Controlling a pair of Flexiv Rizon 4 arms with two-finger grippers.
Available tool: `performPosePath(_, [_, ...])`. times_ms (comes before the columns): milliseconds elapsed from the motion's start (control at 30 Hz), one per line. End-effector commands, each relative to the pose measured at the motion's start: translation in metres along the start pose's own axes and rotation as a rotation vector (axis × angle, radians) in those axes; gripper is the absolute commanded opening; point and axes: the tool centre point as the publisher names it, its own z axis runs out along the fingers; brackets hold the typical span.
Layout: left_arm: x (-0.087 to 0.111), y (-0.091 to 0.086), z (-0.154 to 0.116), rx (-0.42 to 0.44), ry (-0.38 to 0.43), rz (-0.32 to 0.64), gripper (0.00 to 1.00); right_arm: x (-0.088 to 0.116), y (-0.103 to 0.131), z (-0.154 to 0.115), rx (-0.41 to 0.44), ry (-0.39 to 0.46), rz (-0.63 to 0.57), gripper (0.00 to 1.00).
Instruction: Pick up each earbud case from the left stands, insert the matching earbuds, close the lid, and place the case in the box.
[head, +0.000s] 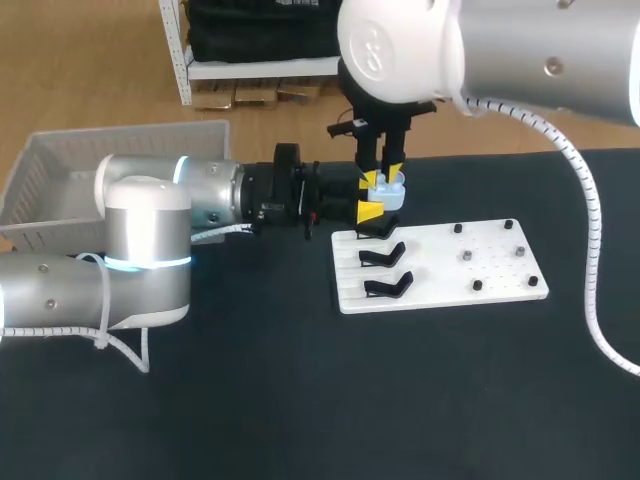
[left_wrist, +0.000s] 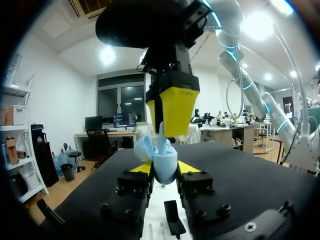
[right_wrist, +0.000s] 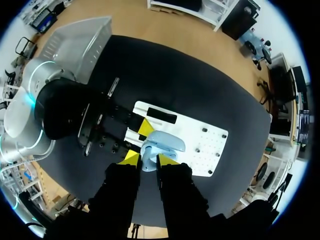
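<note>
Pale-blue case (head: 390, 196), open upward, is clenched in the left pincer (head: 371, 198) just above the white board (head: 440, 265); the right pincer (head: 383, 176) hangs directly over its mouth, whether grasping anything I cannot tell.

L gripper (left_wrist: 164, 168) horiz., clamped on earbud case (head: 390, 197); R gripper (right_wrist: 149, 159) vertical directly above, pinching earbud (left_wrist: 162, 143).

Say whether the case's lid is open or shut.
Open. In the left wrist view the lid stands swung up off the case.
</note>
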Motion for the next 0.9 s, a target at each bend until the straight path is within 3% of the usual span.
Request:
performPosePath(33, [0.0011, 0.0014, 0.0003, 0.002, -0.002, 0.002, 0.0, -0.0027, 0.0005, 0.0017, 0.004, 0.008, 0.003, 0.0])
performPosePath(900, [0.0011, 0.0014, 0.0003, 0.002, -0.002, 0.002, 0.0, 0.0029, -0.0091, 0.0009, 0.018, 0.017, 0.021, 0.0])
